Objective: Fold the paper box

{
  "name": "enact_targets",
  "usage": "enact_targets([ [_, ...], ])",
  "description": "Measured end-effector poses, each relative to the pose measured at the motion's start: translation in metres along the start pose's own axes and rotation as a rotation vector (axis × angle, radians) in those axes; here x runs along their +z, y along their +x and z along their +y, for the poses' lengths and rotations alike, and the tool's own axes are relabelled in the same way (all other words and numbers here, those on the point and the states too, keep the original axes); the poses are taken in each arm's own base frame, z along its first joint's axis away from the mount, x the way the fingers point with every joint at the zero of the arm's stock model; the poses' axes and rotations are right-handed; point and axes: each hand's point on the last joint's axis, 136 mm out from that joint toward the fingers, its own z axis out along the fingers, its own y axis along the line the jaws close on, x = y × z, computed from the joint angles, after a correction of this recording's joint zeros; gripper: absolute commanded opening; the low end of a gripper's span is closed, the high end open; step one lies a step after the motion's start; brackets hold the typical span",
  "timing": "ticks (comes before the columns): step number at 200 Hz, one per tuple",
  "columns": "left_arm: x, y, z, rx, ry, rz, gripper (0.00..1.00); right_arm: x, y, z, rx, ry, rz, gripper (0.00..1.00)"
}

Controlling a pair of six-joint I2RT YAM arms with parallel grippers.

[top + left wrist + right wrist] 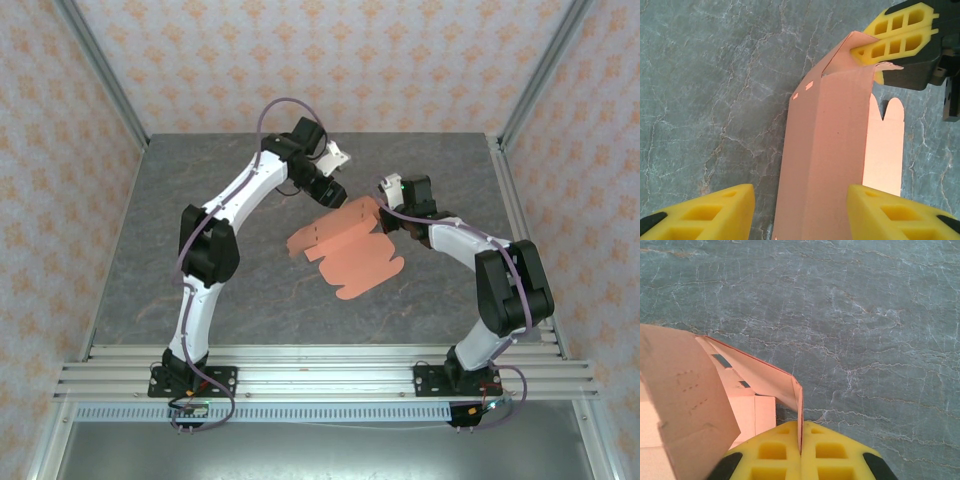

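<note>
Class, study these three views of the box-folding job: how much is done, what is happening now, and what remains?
Done: the paper box has some panels creased upward. In hand: the right gripper has its jaws shut on one raised edge; the left gripper hovers above the box, jaws open. Left: the walls are not closed and the rounded tabs stick out untucked.

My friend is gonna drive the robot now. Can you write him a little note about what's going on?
Right tool: shut, pinching one edge of the paper box.
Left tool: open, hovering above a raised panel.
Box: over the middle of the table, between the arms. It is partly bent up and its rounded tabs are loose.
Done: the first panels are creased.
Left: stand the walls up, tuck the tabs in, close it.
</note>
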Motion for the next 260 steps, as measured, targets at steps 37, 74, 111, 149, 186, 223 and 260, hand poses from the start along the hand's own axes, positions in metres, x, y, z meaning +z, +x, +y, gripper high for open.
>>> enact_targets([
  [37, 0.003, 0.004, -0.001, -0.006, 0.010, 0.010, 0.52, 0.000, 0.000, 0.000, 0.000, 0.000, 0.001, 0.04],
  [74, 0.010, 0.010, -0.006, -0.006, 0.020, 0.032, 0.52, 0.001, 0.001, 0.000, 0.001, 0.000, 0.004, 0.04],
  [111, 0.018, 0.016, -0.015, 0.003, 0.033, 0.055, 0.52, 0.001, 0.002, 0.000, 0.001, 0.002, 0.009, 0.04],
  [149, 0.023, 0.022, -0.017, -0.001, 0.038, 0.073, 0.52, 0.001, 0.002, -0.001, 0.001, 0.002, 0.009, 0.03],
  [186, 0.024, 0.024, -0.015, -0.001, 0.023, 0.083, 0.52, 0.001, 0.002, 0.000, 0.000, 0.001, 0.009, 0.04],
  [223, 0.028, 0.025, -0.020, 0.014, 0.018, 0.092, 0.53, 0.001, 0.002, 0.000, 0.000, 0.001, 0.009, 0.03],
  [260, 0.031, 0.026, -0.025, 0.033, 0.005, 0.106, 0.53, 0.001, 0.001, 0.001, -0.001, -0.001, 0.009, 0.03],
])
